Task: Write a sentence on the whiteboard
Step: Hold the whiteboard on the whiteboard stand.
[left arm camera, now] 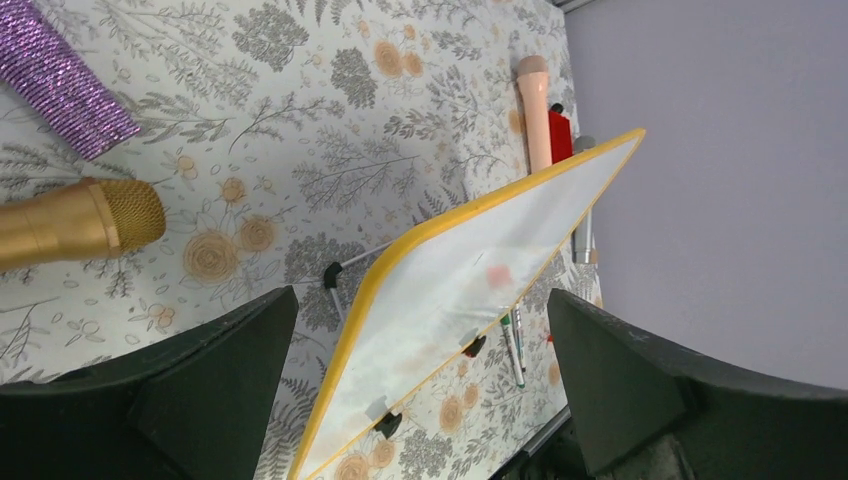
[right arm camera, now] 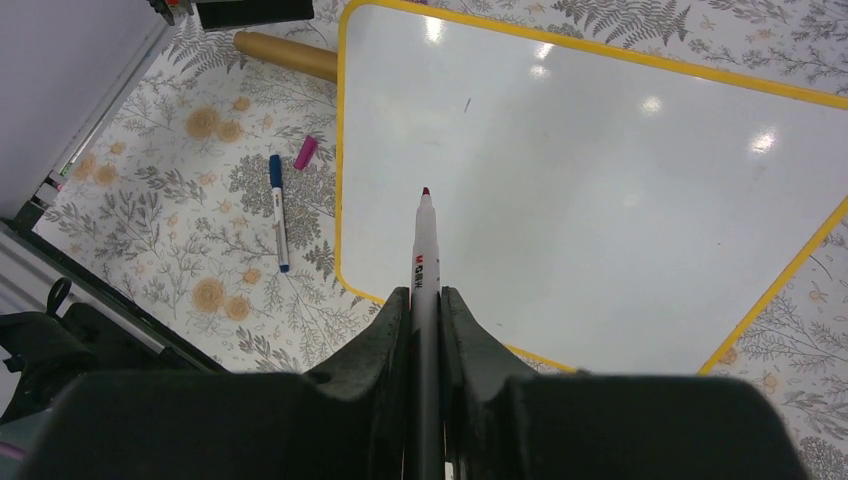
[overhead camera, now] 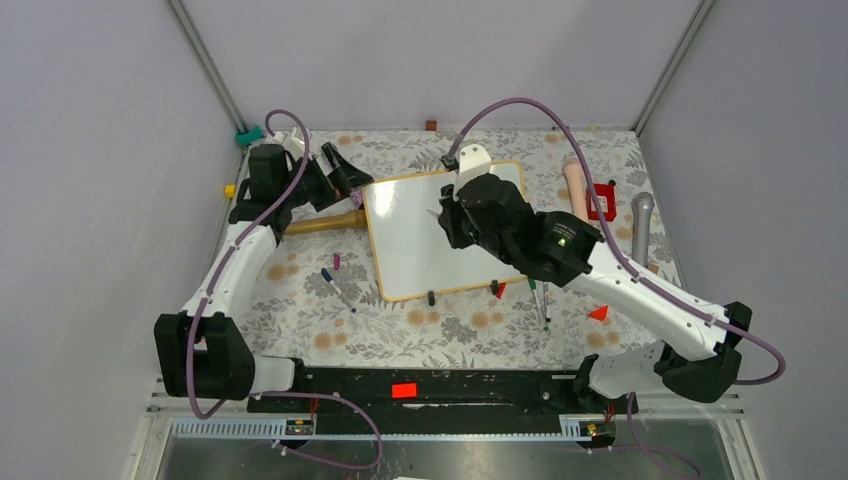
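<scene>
Glossy white fills most of your right wrist view: the whiteboard (right arm camera: 600, 200) lies on the floral tablecloth (right arm camera: 200, 200), its yellow rim cut off at the top and right edges of that picture. You can find no lettering on it; only a tiny dark fleck shows near its upper middle, too small to read as a stroke. From overhead the whiteboard (overhead camera: 440, 235) sits mid-table, tilted, and the right arm covers its right part, so you cannot check that area there.

Your right gripper (right arm camera: 425, 300) has its jaws pressed together on a white marker (right arm camera: 424, 260), red tip pointing out over the board's near-left part. Whether the tip touches the surface you cannot tell. Overhead, the right gripper (overhead camera: 450, 215) is a dark mass and the marker is hard to pick out.

Your left gripper (left arm camera: 420, 400) stands spread wide, holding nothing, its dark fingers (left arm camera: 210, 390) framing the board's edge (left arm camera: 480, 290) seen obliquely; a faint pinkish smudge shows on the surface, too blurred to identify. Overhead, the left gripper (overhead camera: 340, 180) is near the board's far-left corner; contact is unclear.

A gold microphone (left arm camera: 80, 225) lies left of the board, its handle cut off. A blue-capped pen (right arm camera: 278, 210) and a small pink cap (right arm camera: 306, 152) rest on the cloth beside the board's left rim.
</scene>
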